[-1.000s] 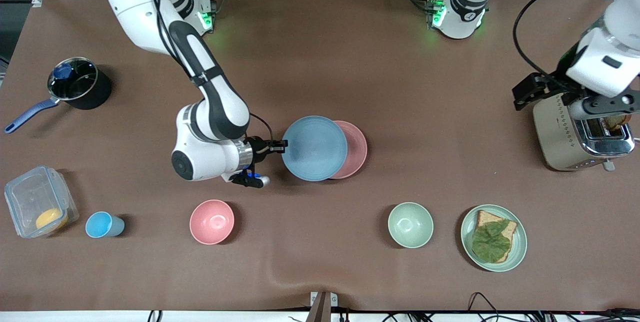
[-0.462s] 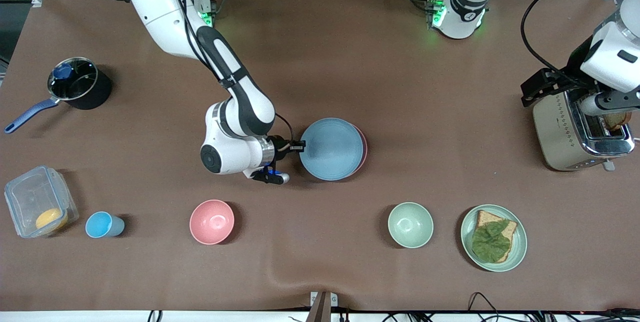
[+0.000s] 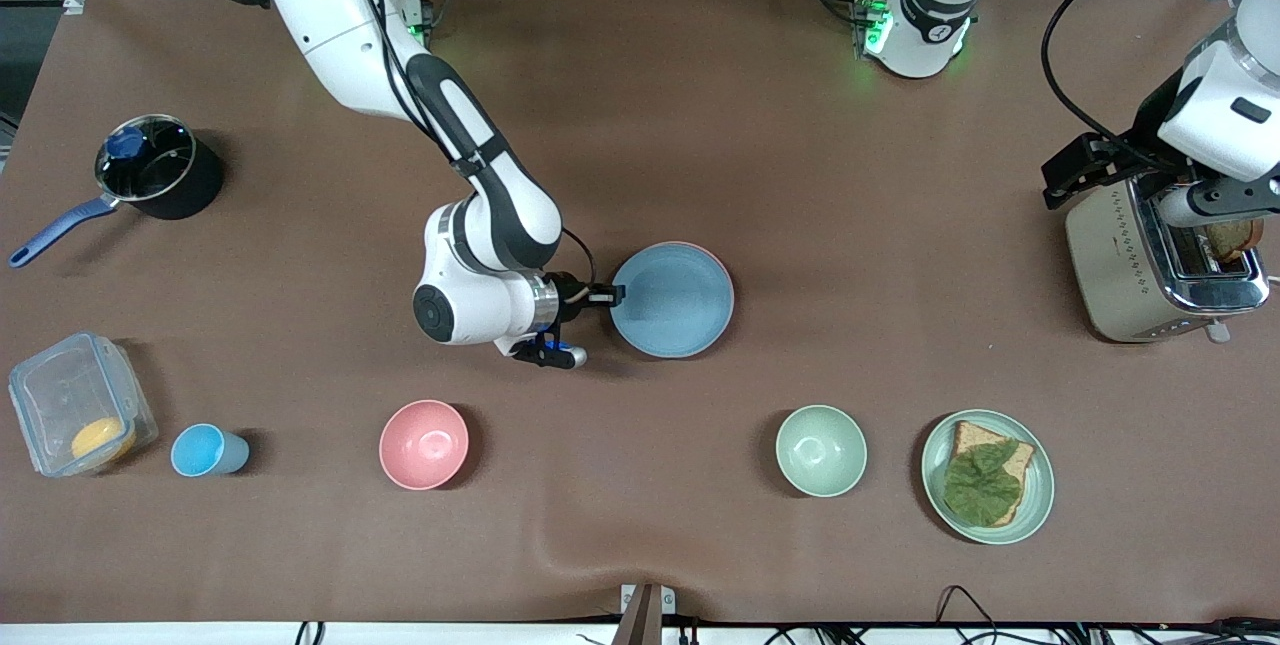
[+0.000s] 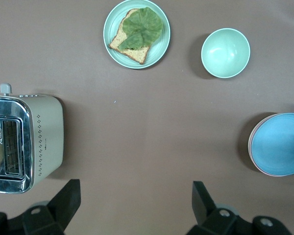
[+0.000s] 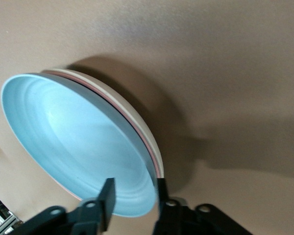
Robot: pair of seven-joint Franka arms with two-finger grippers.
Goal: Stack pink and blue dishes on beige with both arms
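The right gripper point(image 3: 612, 296) opens at the rim of the light blue plate point(image 3: 672, 300) — thin, light, stiff, likely slick — atop the pink plate point(image 5: 137, 128) and beige plate point(image 5: 144, 126) mid-table, while the left gripper point(image 4: 132, 205), fingers spread, waits above the toaster point(image 3: 1160, 270).

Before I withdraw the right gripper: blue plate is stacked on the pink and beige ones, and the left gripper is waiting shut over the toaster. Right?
Not quite. The left gripper is open, as the left wrist view shows, waiting over the toaster. The right gripper has let go of the blue plate stacked on the pink plate and beige plate.
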